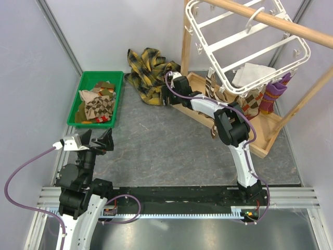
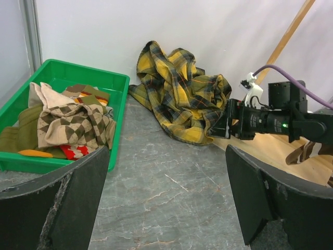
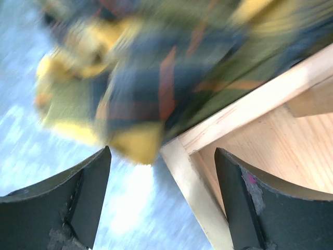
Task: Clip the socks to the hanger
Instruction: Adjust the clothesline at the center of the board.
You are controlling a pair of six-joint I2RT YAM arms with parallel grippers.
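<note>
**Top view, with both wrist views.** My left gripper [image 1: 104,141] hovers over the grey table [image 1: 171,151] close to its own base, just in front of the green bin [image 1: 102,73]. Its jaws are spread to their full width and hold nothing. In the left wrist view only bare table shows between the two fingers [image 2: 78,198].

A heap of loose socks [image 1: 99,105], argyle and olive with a patch of red, lies in that bin.

My right gripper [image 1: 165,97] is stretched out beside the left end of the tray [image 1: 263,151] of the wooden rack [image 1: 184,41]. It sits at the edge of the plaid cloth [image 1: 148,67], which is crumpled against the back wall. I cannot tell whether it touches the cloth. Its jaws stand wide apart and are empty. The right wrist view is blurred and shows the cloth and a corner of the tray beyond the fingers [image 3: 78,203].

The white hanger [image 1: 209,56] hangs tilted from the rod [image 1: 281,23] of the rack. Along its near edge, clipped socks [image 1: 252,101] dangle over the tray: at least one argyle and two striped.
</note>
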